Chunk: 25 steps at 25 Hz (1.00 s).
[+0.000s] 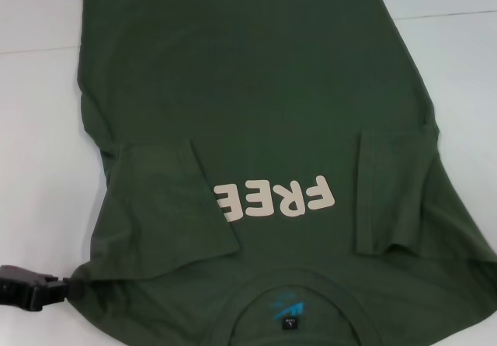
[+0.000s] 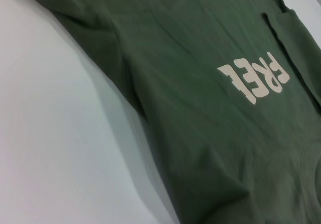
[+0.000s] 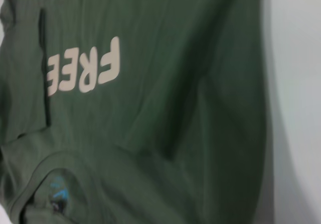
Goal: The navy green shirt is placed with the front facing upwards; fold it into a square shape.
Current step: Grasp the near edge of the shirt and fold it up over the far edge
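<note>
Head view: navy green shirt (image 1: 264, 90) lies front up on the white tabletop (image 1: 39, 129), collar toward the robot, hem toward the far edge. Both sleeves are folded inward over the chest; the left sleeve (image 1: 167, 198) covers the end of the cream print (image 1: 276, 198), which reads "FREE" upside down from this camera. The right sleeve (image 1: 392, 187) lies just beside the other end of the print. Inside the crew neck (image 1: 291, 307) a black label with a blue logo shows at the near edge. Left end effector (image 1: 58, 290), black, sits at the lower left, its tip touching the shirt's near left shoulder edge. Whether its fingers are apart or together cannot be told. The right end effector does not show in this view.

Left wrist view: shirt (image 2: 190, 108) fills most of the frame, lying flat with soft wrinkles, its side edge running diagonally against the tabletop (image 2: 50, 133). The print (image 2: 256, 78) is mostly visible, and a folded sleeve edge (image 2: 273, 28) lies beyond it. No fingers of the arm's own end effector appear.

Right wrist view: shirt (image 3: 165, 83) again fills the frame, with the print (image 3: 83, 66) near one side and the neck with its blue logo (image 3: 57, 189) in a corner. A strip of tabletop (image 3: 296, 103) shows beside the shirt's side edge. No end effector is visible here, so the right one's state is unseen.
</note>
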{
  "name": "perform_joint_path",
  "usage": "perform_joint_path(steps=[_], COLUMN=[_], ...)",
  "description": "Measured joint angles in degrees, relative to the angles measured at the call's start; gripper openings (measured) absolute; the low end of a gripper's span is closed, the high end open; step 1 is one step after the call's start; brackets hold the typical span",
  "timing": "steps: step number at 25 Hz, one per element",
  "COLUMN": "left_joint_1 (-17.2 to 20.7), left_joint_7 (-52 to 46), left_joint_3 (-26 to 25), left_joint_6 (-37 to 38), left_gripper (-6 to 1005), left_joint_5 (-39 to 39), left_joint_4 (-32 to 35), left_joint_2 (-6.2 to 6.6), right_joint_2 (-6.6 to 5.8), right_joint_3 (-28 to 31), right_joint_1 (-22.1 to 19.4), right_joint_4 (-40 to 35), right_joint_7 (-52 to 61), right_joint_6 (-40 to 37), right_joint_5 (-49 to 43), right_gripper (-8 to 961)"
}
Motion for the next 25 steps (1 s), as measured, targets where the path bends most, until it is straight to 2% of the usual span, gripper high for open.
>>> perform_joint_path(steps=[21, 25], left_joint_1=[3.4, 3.4], left_joint_7=[1.4, 2.4], left_joint_3=[-0.6, -2.1], left_joint_6=[4.8, 7.4], left_gripper=[15, 15], left_joint_5=[0.1, -0.3], left_joint_4=[1.5, 1.9], left_joint_2=[0.32, 0.63], right_joint_2=[0.00, 0.00], right_joint_3=[0.4, 1.7], right_joint_1=[-0.7, 0.0], right_joint_4=[0.0, 0.0], right_joint_7=[-3.6, -4.2], right_joint_6=[-3.9, -4.1], right_joint_5=[-0.5, -0.2], right_gripper=[52, 52])
